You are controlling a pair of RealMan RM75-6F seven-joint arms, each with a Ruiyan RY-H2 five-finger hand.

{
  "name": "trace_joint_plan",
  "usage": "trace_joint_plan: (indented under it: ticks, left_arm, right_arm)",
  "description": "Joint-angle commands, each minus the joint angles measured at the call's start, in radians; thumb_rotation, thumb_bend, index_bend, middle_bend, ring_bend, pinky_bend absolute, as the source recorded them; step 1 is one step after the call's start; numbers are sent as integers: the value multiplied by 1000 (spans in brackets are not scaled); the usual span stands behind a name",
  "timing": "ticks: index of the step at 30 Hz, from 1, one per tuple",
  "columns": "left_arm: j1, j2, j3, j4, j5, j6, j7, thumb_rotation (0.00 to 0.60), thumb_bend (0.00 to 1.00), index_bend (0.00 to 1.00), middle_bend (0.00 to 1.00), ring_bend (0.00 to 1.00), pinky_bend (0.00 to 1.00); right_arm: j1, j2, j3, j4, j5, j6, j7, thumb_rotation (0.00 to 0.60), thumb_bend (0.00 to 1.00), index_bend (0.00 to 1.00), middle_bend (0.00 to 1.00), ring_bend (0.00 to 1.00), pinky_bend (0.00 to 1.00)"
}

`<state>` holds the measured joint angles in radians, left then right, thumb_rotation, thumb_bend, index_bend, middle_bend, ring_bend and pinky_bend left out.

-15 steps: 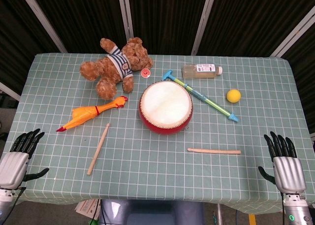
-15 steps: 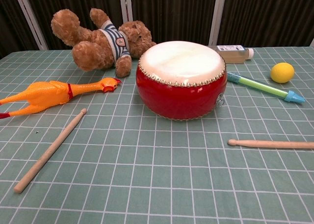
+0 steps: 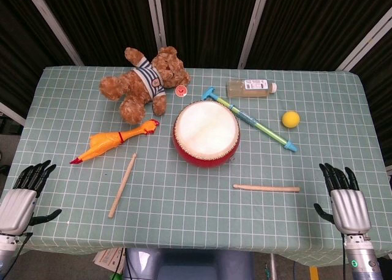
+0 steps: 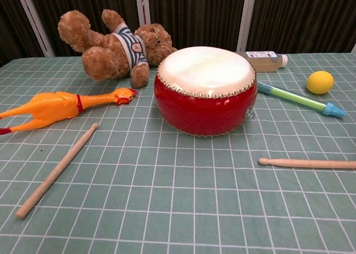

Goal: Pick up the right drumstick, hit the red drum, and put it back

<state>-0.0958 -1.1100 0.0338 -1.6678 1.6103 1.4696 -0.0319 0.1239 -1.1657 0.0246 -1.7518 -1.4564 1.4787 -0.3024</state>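
The red drum (image 3: 206, 133) with its pale skin stands in the middle of the table, also large in the chest view as the red drum (image 4: 204, 90). The right drumstick (image 3: 266, 187) lies flat in front of it to the right, seen too as the right drumstick (image 4: 307, 163). My right hand (image 3: 345, 200) hovers at the table's near right corner, fingers spread, holding nothing, a short way right of the stick. My left hand (image 3: 21, 197) is open at the near left corner. Neither hand shows in the chest view.
A second drumstick (image 3: 122, 185) lies at the front left. A rubber chicken (image 3: 110, 141), a teddy bear (image 3: 144, 83), a clear bottle (image 3: 250, 87), a blue-green flute (image 3: 250, 119) and a yellow ball (image 3: 290, 119) sit around the drum on the green checked cloth (image 3: 196, 212).
My right hand has shifted a little to the left and forward, closer to the right drumstick. The left hand and all objects are unmoved.
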Motion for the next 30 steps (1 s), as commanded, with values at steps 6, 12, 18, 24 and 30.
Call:
trace_joint_plan:
  ticks: [6, 12, 18, 24, 30]
  left_arm:
    - [0, 7, 1, 0, 6, 5, -17, 600, 0, 0, 0, 0, 0]
    - [0, 9, 6, 1, 14, 5, -17, 600, 0, 0, 0, 0, 0]
    - [-3, 11, 8, 1, 15, -1, -26, 600, 0, 0, 0, 0, 0]
    - [-4, 13, 11, 1, 21, -2, -29, 600, 0, 0, 0, 0, 0]
    - [-5, 14, 14, 1, 24, -5, -31, 600, 0, 0, 0, 0, 0]
  right_arm:
    - [86, -66, 64, -20, 124, -127, -138, 600, 252, 337, 937, 960, 759]
    - [144, -133, 85, 11, 231, -216, -254, 600, 334, 429, 1000, 1000, 834]
    - [181, -200, 96, 52, 325, -259, -335, 600, 383, 489, 1000, 1000, 846]
    - [199, -243, 94, 87, 376, -275, -376, 600, 394, 494, 1000, 1000, 846]
    - [215, -287, 95, 128, 412, -280, -395, 600, 394, 494, 1000, 1000, 846]
